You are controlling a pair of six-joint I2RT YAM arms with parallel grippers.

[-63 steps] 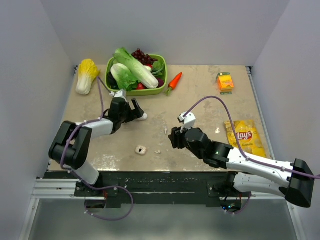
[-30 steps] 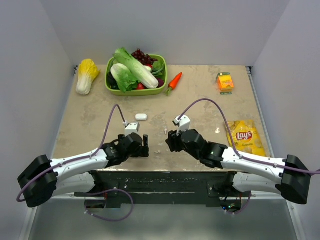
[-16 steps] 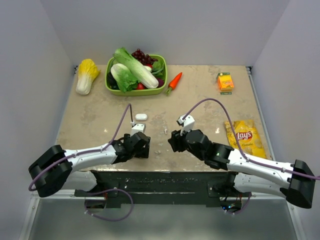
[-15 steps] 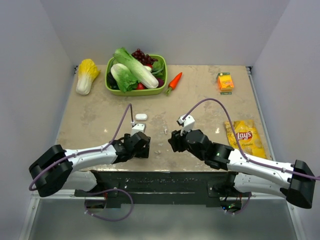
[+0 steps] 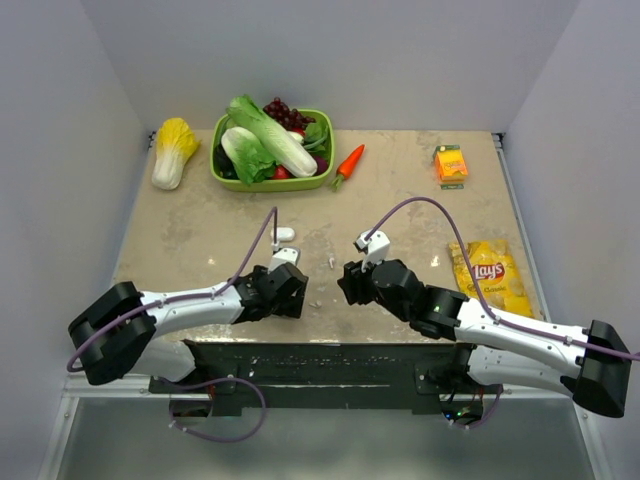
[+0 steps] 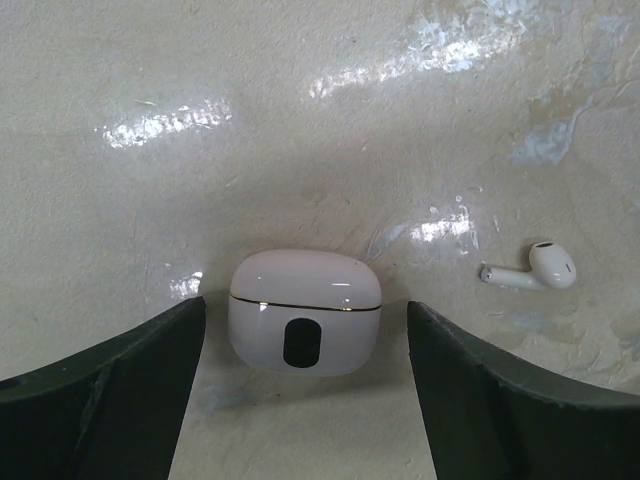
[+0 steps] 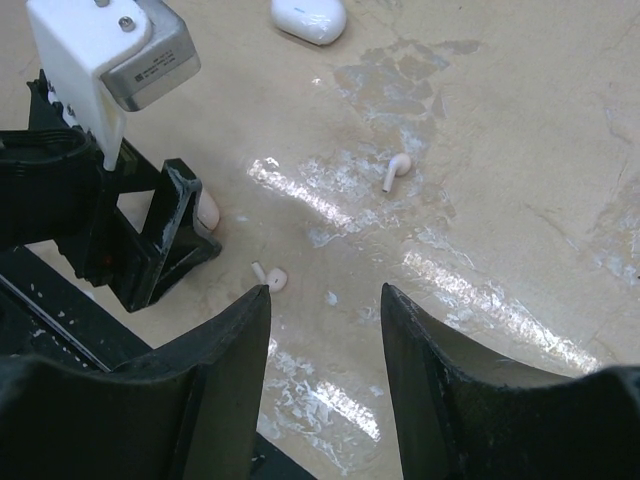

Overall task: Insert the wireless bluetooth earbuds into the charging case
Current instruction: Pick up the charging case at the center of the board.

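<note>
Left pincer (image 5: 291, 296) low, astride charging case (image 6: 305, 322)

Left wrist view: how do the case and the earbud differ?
The case is far bigger than the earbud. The case lies inside the open left gripper; the earbud lies outside it. The case is a rounded block with a dark oval; the earbud has a thin stem. Both are glossy white.

Right gripper (image 7: 325, 300), 6 o'clock, jaws apart. Near earbud (image 7: 270, 278) beside its 9 o'clock fingertip; far earbud (image 7: 397, 168), 1 o'clock; white oval piece (image 7: 308, 18), 12 o'clock.
</note>
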